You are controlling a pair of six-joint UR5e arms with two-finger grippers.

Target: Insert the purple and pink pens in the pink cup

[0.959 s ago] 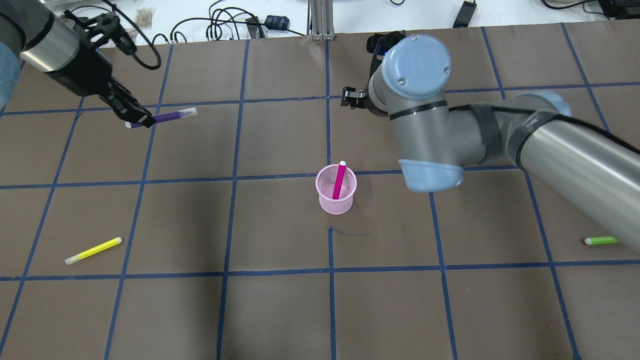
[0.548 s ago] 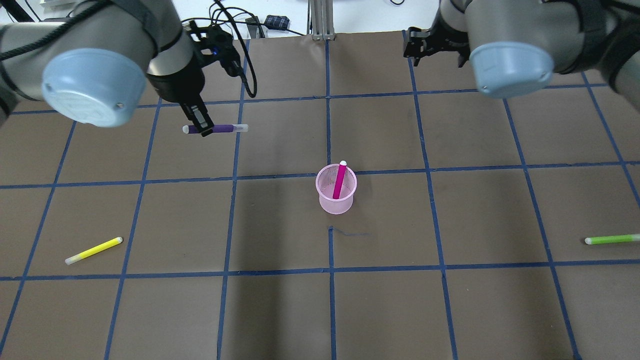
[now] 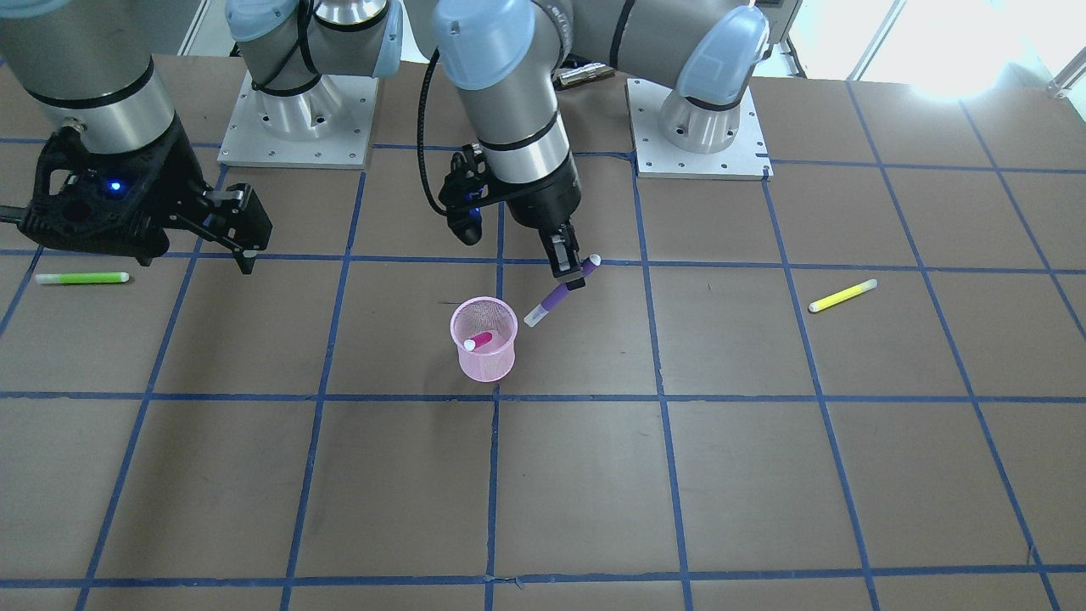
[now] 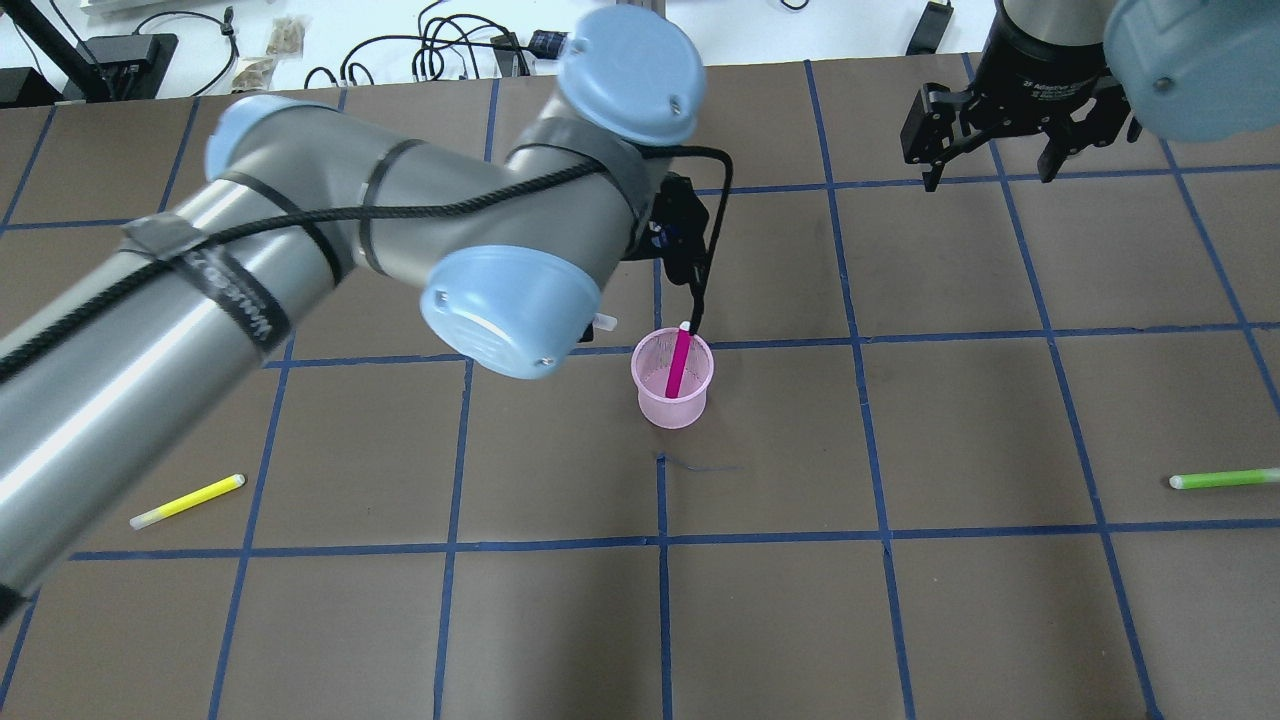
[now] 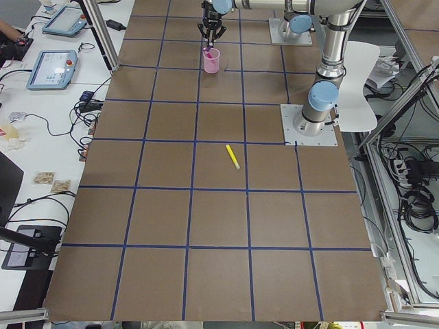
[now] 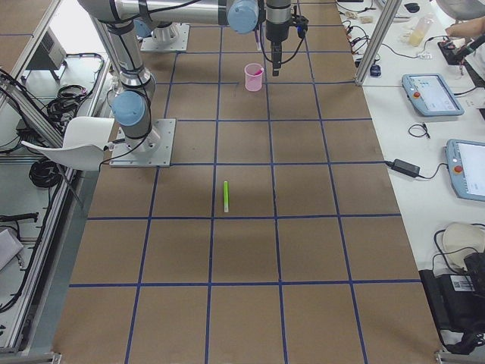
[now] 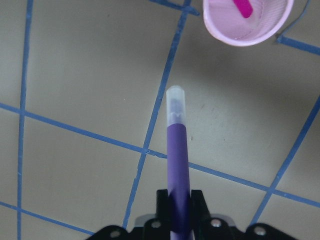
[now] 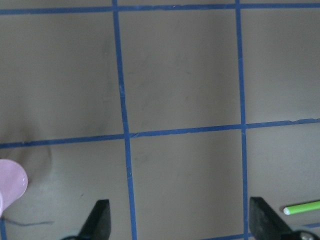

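Note:
The pink mesh cup stands upright mid-table with the pink pen leaning inside it. My left gripper is shut on the purple pen and holds it tilted, clear cap down, just beside the cup, to its right as seen from this front camera. In the left wrist view the purple pen points toward the cup. In the overhead view my arm hides the gripper; only the pen's cap shows left of the cup. My right gripper is open and empty, far from the cup.
A yellow pen lies on the table at the near left of the overhead view. A green pen lies at the right edge and also shows in the right wrist view. Cables lie beyond the table's far edge.
My left arm has swung right, carrying the purple pen from the far left to beside the pink cup. My right arm has drawn back toward the far right.

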